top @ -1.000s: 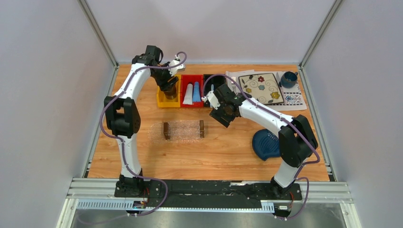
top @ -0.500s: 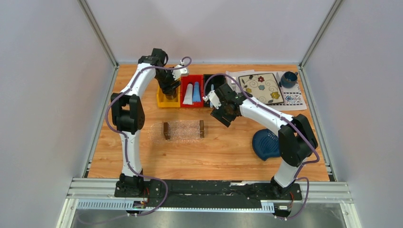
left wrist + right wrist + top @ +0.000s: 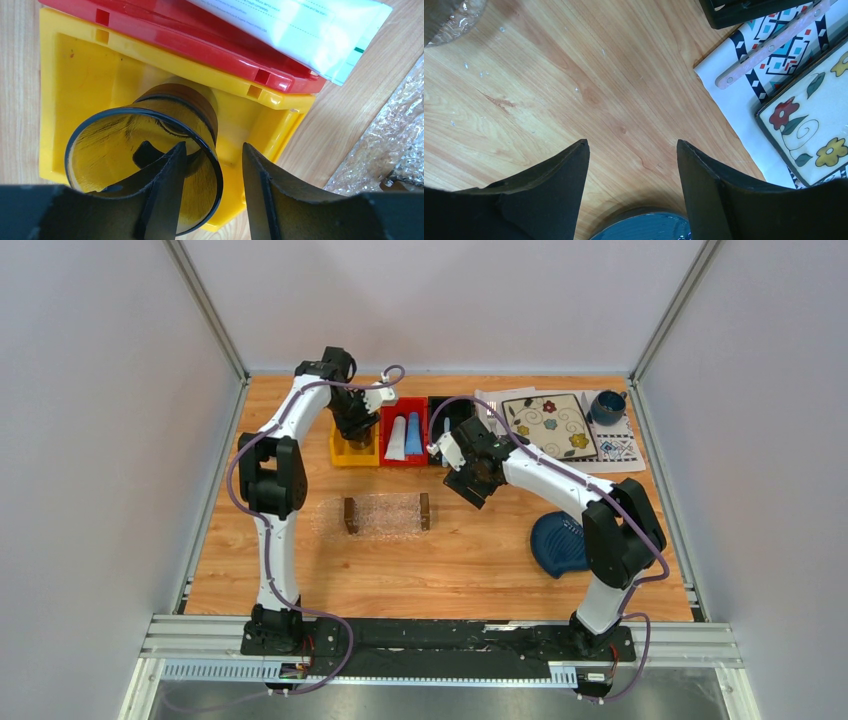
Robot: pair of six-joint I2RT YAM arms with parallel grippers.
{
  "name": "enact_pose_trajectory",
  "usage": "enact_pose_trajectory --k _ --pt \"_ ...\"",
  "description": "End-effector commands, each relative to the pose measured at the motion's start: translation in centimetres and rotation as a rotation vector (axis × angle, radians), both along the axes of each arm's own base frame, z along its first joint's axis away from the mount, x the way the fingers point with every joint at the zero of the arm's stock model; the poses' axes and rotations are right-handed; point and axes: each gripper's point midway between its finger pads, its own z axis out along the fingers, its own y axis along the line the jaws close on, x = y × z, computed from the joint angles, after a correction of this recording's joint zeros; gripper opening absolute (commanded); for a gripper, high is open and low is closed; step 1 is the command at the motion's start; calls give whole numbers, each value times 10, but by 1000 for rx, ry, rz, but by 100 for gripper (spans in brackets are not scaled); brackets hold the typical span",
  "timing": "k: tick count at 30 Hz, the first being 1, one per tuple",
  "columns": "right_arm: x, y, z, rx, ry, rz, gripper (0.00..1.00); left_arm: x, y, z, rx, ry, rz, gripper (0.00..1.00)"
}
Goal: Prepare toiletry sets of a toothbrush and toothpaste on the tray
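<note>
- Left gripper [image 3: 214, 147]: upper centre of the top view, down in the yellow bin [image 3: 75, 55]. Jaws partly parted, astride the wall of a brown see-through cup [image 3: 200, 107] standing in that bin; one finger [image 3: 167, 185] inside the cup, the other outside. A gap shows at the outer finger, so no clamp.
- Right gripper [image 3: 632, 145]: centre of the top view, over bare table [image 3: 574, 85]. Jaws wide, nothing between them.
- Toothpaste: white tube [image 3: 397, 437] and blue tube [image 3: 413, 432], side by side in the red bin [image 3: 403, 406], just right of the yellow one.
- Toothbrush [image 3: 445, 424]: a pale sliver in the black bin [image 3: 440, 406], right of the red; too small for detail.
- Tray [image 3: 385, 515]: clear, a brown block at each end, middle of the table, below the bins. Nothing seen on it.
- Other, right side: plate [image 3: 809, 125] on a patterned mat [image 3: 734, 95], fork [image 3: 769, 50] beside it, blue dish [image 3: 560, 543] lower right.
</note>
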Motion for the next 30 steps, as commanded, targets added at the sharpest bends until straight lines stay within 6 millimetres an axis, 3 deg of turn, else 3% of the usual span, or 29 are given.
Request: enact_pose_trajectory --k 1,20,25,30 --pt "2 -1 -3 0 3 7 69 9 -4 3 3 -40 -33 52" --pt "4 -3 0 3 -3 -2 69 8 3 0 44 -38 -12 9" --pt "4 -4 -1 -1 -2 -5 69 9 1 11 27 -58 -4 0" --pt "5 -4 1 1 -9 -5 69 8 -3 30 16 -79 6 0"
